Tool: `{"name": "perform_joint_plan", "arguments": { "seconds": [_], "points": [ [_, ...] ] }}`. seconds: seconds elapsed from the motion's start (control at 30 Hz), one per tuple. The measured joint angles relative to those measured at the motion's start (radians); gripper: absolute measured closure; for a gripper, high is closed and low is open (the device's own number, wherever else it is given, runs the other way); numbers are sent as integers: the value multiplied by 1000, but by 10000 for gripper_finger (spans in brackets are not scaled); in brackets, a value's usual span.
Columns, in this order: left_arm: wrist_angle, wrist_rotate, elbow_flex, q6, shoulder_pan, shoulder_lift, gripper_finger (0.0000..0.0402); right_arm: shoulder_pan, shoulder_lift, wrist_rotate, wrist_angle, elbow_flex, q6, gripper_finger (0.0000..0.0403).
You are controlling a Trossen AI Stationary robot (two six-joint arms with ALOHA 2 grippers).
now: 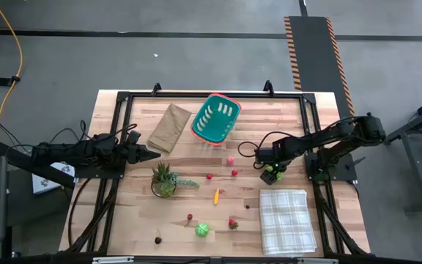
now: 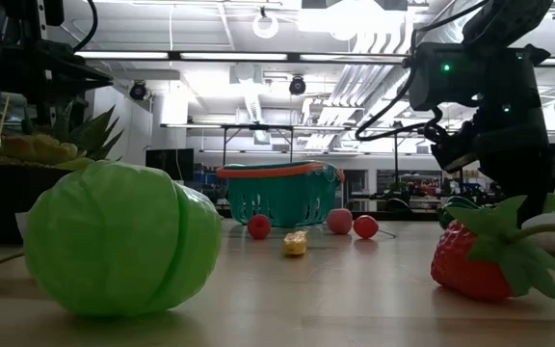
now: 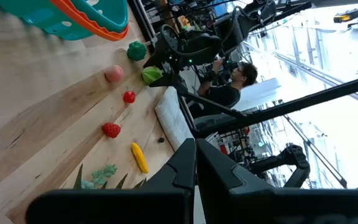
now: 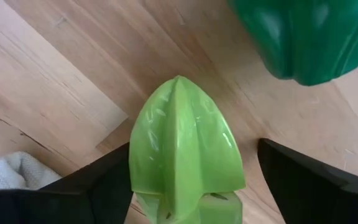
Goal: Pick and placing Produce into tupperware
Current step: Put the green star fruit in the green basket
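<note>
Right gripper: your right gripper (image 1: pixel 272 176) is down at the table, just off the far-left corner of the checked cloth (image 1: pixel 288 220). Its fingers (image 4: pixel 303 180) are spread wide on either side of a light green piece (image 4: pixel 182 155) and, in the right wrist view, are not pressing on it yet.
Piece in hand: it looks like a ridged, pointed toy vegetable lying between the open fingers. A darker green piece (image 4: pixel 306 37) sits just beyond it, with bare table between them.
Step in hand: this is probably the grasp. Centre the light green piece between the fingers before you close, so it does not squirt out sideways.
Watch out: the shell looks smooth and tapered, so close on its broad middle and not on the tip. Keep the fingertips clear of the darker neighbour or you may drag it along.
Basket: the teal basket (image 1: pixel 216 119) lies well away from the cloth, toward the far edge of the table and to the left of your gripper. Lift high enough to clear its orange rim.
Other produce: a pink piece (image 1: pixel 231 160), red pieces (image 1: pixel 234 173) and a yellow piece (image 1: pixel 216 196) lie scattered between the cloth and the potted plant (image 1: pixel 164 180).
Left gripper: your left gripper (image 1: pixel 151 155) waits far from the cloth, past the plant and by the paper bag (image 1: pixel 170 127), fingers together and empty.
</note>
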Motion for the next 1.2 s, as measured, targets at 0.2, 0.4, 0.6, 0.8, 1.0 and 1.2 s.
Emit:
{"name": "perform_joint_plan", "arguments": {
  "seconds": [0.2, 0.4, 0.6, 0.8, 1.0, 1.2],
  "points": [
    [0, 0, 0, 0, 0, 0, 399, 0, 0, -1, 2, 0, 0, 117],
    [0, 0, 0, 1, 0, 0, 399, 0, 0, -6, 3, 0, 0, 130],
    [0, 0, 0, 2, 0, 0, 399, 0, 0, -28, 5, 0, -2, 146],
    [0, 0, 0, 2, 0, 0, 399, 0, 0, -42, 5, 0, -2, 163],
    [0, 0, 0, 2, 0, 0, 399, 0, -1, -50, 3, 0, -2, 180],
    [0, 0, 0, 2, 0, 0, 399, 0, -1, -52, 3, 0, -1, 186]
  ]
}}
